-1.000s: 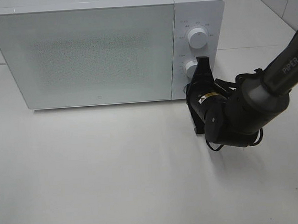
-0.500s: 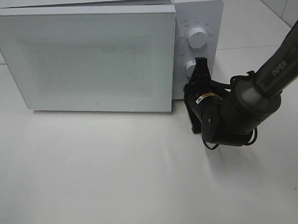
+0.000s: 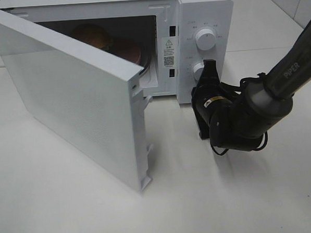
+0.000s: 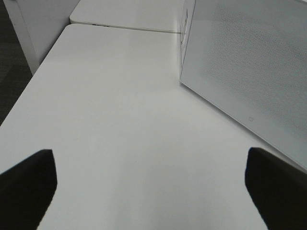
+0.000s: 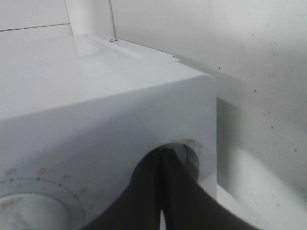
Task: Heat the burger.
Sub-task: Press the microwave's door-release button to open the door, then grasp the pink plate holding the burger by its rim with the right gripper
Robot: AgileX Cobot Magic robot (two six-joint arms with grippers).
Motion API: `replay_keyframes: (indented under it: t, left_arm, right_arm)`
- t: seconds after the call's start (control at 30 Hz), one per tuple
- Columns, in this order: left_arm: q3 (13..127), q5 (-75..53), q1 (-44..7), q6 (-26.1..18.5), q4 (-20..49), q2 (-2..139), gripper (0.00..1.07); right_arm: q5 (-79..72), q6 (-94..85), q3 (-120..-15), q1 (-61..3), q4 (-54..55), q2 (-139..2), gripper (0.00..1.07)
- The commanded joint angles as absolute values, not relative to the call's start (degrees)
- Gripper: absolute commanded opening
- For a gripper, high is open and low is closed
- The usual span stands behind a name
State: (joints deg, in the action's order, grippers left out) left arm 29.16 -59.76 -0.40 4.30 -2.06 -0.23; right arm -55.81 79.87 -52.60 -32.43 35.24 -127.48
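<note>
While the burger sits deep in the cavity of the white microwave, only its glossy brown bun shows above the edge of the door, with a reddish round shape just beside it that I cannot make out. That door stands swung wide toward the camera, so the loading looks done, but nothing can be heating as things lie. As I judge it, the door must be shut and a dial set, unless the warming is already over, which these views cannot settle. The right gripper has its two dark fingers pressed together on nothing, tips against the lower knob beneath the upper knob. The left gripper, absent from the high view, hangs low over the table with its fingers spread wide and nothing between them. Everything rests on a plain white tabletop; pale tiles show at the far right corner, dark flooring lies past the table's left edge, and the white tabletop carries on behind the oven.
</note>
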Motion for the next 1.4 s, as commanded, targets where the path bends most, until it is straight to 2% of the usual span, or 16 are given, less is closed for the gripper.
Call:
replay_keyframes:
  t: [0.03,0.4,0.63,1.07,1.27,1.33,1.4]
  left_arm:
    - [29.0,-59.1,-0.3,4.5,-1.9,-1.3,1.00]
    - [29.0,-59.1,-0.3,4.5,-1.9,-1.3,1.00]
    - [29.0,-59.1,-0.3,4.5,-1.9,-1.3,1.00]
    - [29.0,-59.1,-0.3,4.5,-1.9,-1.3,1.00]
    - [29.0,-59.1,-0.3,4.5,-1.9,-1.3,1.00]
    - [29.0,-59.1,-0.3,4.5,-1.9,-1.3,1.00]
    - [29.0,-59.1,-0.3,4.5,-1.9,-1.3,1.00]
  right_arm:
    - [-62.9,80.3,-57.7,-29.9,31.6,-127.4,0.00]
    - [-54.7,80.0,-57.0,-30.0,31.6,-124.9,0.00]
    - [-51.6,77.8,-52.1,-30.0,33.9,-121.4,0.00]
    - [-38.7,72.5,-43.2,-30.8,30.4,-114.5,0.00]
    - [-31.9,60.3,-41.4,-30.8,27.8,-109.2,0.00]
    - [-26.4,48.9,-41.4,-30.8,26.0,-106.3,0.00]
    - [-24.9,46.0,-41.4,-30.8,25.3,-105.8,0.00]
